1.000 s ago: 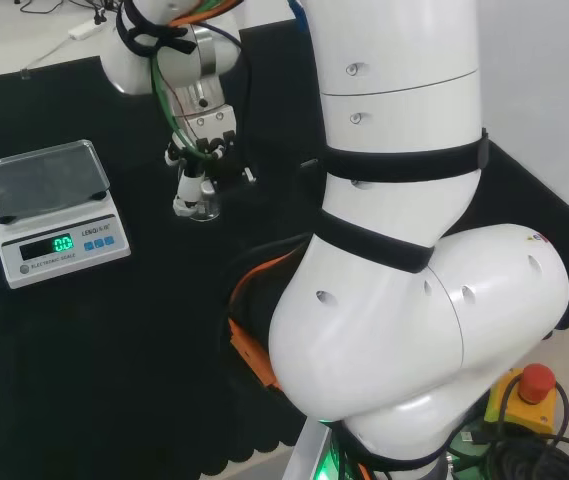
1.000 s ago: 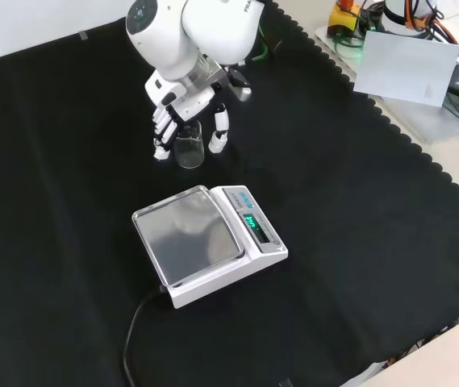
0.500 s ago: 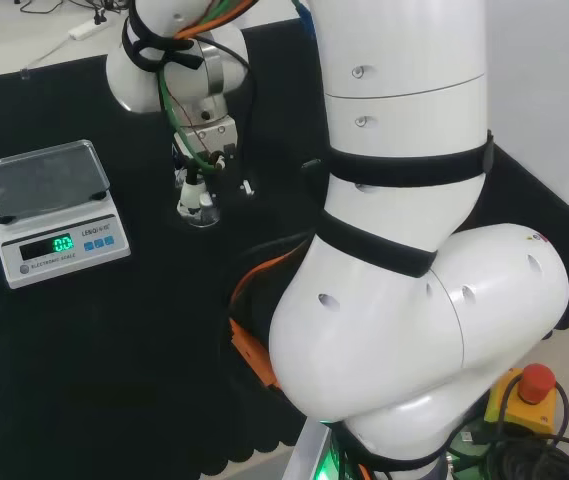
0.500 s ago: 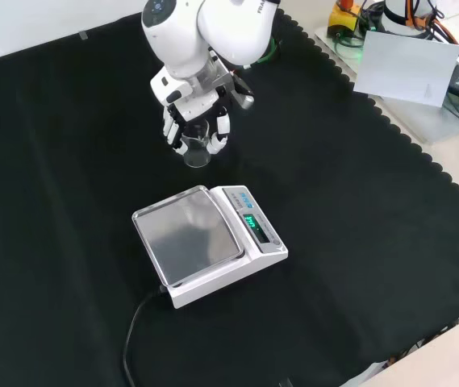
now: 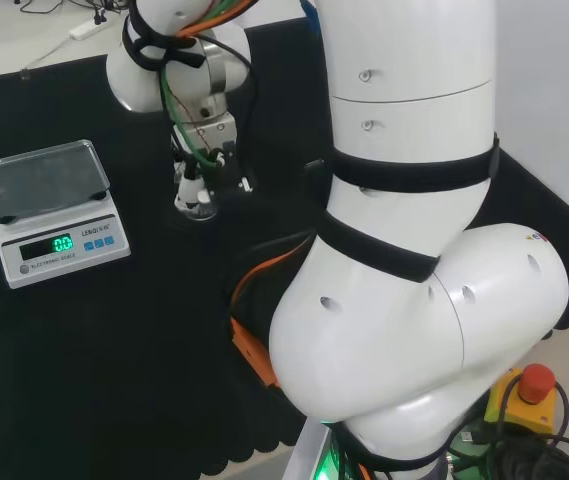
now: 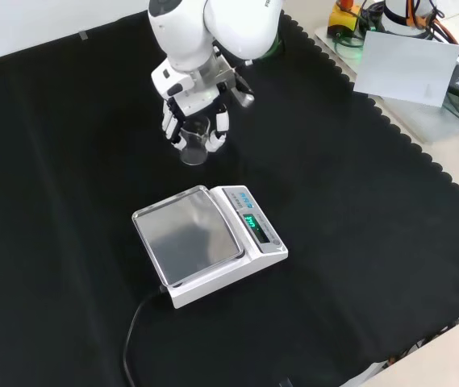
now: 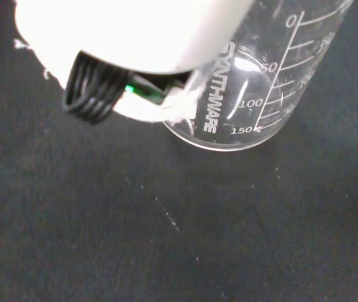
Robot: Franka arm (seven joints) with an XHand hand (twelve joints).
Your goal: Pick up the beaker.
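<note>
Black cloth covers the bench, and above it is the beaker (image 6: 194,143), a clear glass one just beyond the far edge of the scale (image 6: 207,243) in the front view. Around it sits the hand (image 6: 190,113), fingers (image 6: 169,126) curled down on either side of the glass, so I judge it clasped on the beaker, which looks already lifted a little. To do this well, the fingers should stay evenly on opposite walls during the rise and go straight up, well clear of the scale's pan. The beaker's base no longer touches the cloth; its rim is hidden behind the hand, and the wrist view cuts off its upper part.
</note>
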